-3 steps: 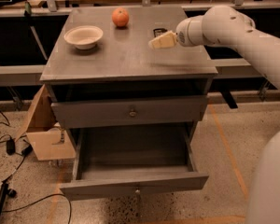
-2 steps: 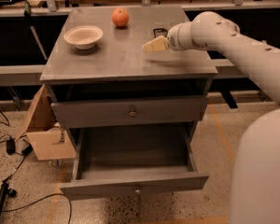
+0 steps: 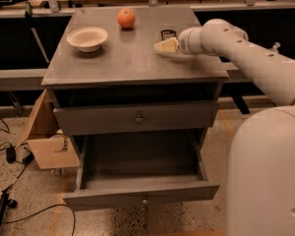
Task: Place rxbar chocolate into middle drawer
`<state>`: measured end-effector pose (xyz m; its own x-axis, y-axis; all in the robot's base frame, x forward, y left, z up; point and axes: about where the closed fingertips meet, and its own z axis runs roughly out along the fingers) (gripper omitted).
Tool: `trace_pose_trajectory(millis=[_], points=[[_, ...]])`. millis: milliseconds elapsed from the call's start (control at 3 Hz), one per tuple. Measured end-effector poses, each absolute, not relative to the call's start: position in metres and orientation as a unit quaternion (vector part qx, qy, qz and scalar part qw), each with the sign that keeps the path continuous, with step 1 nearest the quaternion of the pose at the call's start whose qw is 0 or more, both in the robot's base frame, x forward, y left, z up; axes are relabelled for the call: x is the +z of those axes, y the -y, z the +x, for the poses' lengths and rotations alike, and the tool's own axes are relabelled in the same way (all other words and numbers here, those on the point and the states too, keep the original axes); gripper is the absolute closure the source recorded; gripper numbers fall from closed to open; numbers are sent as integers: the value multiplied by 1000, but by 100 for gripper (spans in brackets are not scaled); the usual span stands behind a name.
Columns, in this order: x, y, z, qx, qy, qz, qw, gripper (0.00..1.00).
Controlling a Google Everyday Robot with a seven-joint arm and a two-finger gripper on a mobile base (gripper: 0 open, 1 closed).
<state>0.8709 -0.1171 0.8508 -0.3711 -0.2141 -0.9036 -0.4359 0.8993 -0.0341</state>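
Lowered slightly since a second ago: our hand (image 3: pixel 166 46), above the table (image 3: pixel 132 63); we cannot read its grip. The rxbar chocolate (image 3: pixel 168 34) lies just beyond it; the middle drawer (image 3: pixel 137 191) stands open, well below.

The white arm (image 3: pixel 250 58) stretches out nearly level, its pale pincer (image 3: pixel 165 46) low over the worktop (image 3: pixel 128 65), far side.
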Motion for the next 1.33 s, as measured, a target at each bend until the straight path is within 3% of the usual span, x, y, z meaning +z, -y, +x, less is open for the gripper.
trace_pose_trajectory(millis=[1000,1333], points=[[835,131,889,128,-826,-159,526,86],[837,131,889,128,-826,-159,526,100]])
